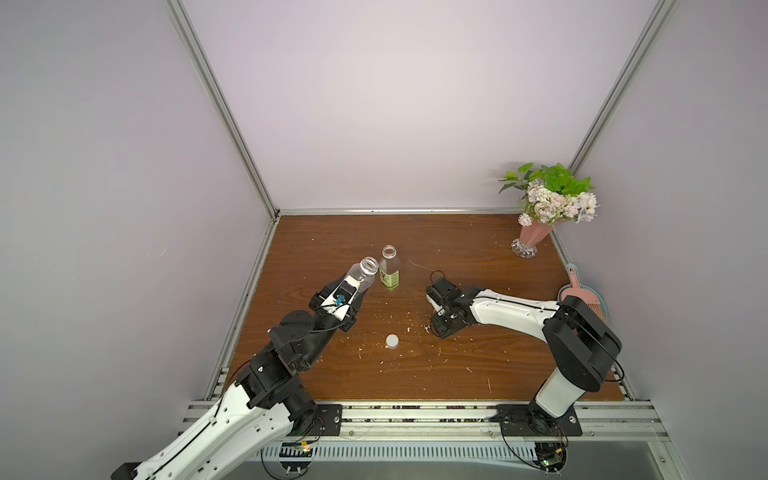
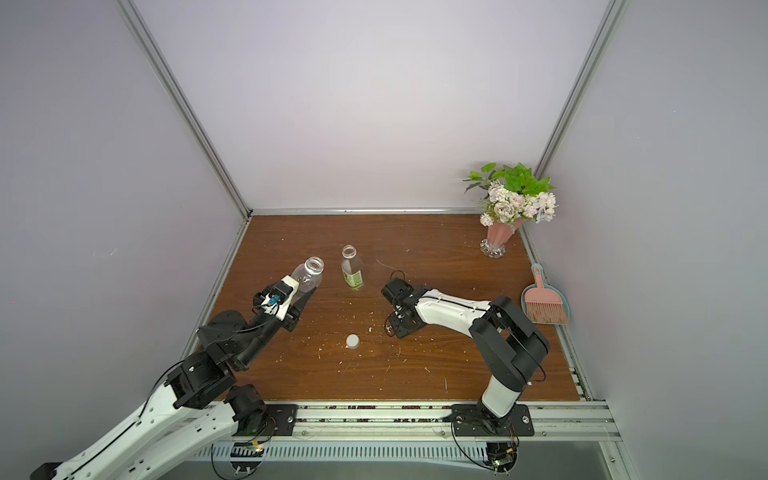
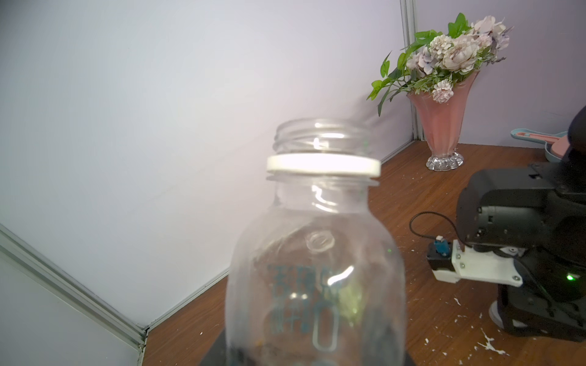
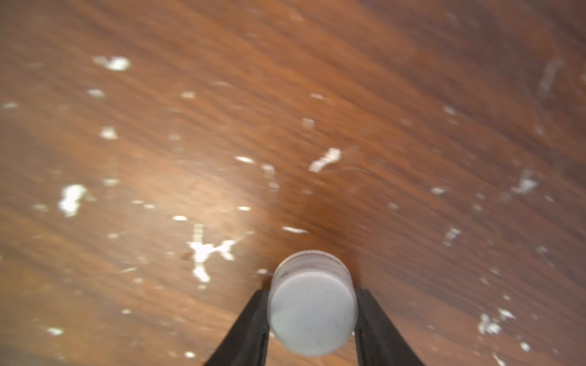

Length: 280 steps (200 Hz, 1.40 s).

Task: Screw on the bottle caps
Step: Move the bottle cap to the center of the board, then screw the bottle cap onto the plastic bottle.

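Note:
My left gripper [image 1: 352,287] is shut on the nearly bare clear bottle [image 1: 360,272], which it holds tilted off the table, its uncapped mouth toward the back. In the left wrist view this bottle [image 3: 317,253] fills the middle, a white ring round its neck. Just to its right the yellow-green labelled bottle [image 1: 389,270] stands upright and uncapped. My right gripper [image 4: 312,294] points down over the table's middle, opening around a white bottle cap [image 4: 312,313] close above the wood. A second white cap [image 1: 392,340] lies loose on the table nearer the front.
A pink vase of flowers [image 1: 535,237] stands at the back right corner. A teal dustpan with a pink brush [image 1: 582,296] lies by the right wall. White crumbs are scattered over the wooden table [image 1: 478,249]. Walls enclose three sides.

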Motion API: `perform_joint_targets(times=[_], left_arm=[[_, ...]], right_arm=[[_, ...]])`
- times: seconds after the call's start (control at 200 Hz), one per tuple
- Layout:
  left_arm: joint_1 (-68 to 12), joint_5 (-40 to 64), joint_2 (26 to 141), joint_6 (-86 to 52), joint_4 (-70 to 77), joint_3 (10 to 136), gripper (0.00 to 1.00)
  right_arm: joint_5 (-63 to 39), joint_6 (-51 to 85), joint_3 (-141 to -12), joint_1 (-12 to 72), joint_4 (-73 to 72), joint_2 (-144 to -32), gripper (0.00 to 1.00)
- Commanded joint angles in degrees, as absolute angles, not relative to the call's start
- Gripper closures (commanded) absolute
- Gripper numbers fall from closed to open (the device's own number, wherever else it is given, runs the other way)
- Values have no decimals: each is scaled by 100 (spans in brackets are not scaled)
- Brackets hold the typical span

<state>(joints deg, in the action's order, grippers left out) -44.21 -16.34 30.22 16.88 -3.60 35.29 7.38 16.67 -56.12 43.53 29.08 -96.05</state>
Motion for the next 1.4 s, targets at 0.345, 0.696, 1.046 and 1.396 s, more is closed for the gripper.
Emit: perform_joint_targets(times=[0.345,0.696,1.046,1.396], left_arm=[[-4359,-1294,3432,1521,8,3551,99],[-4352,-1280,3454,1513,26,3561,99],[-4350,-1313,3419,1525,6,3542,99],[-4350,-1325,3393,1521,0,3525,99]], right_arm=[[712,1787,-5564,4089,2997,-9241,39],[590,1767,-5538,4025,2976,-9277,39],[466,1787,-5524,4020,2926,-9464,42],[415,1786,-5507,4017,2904,-9541,48]])
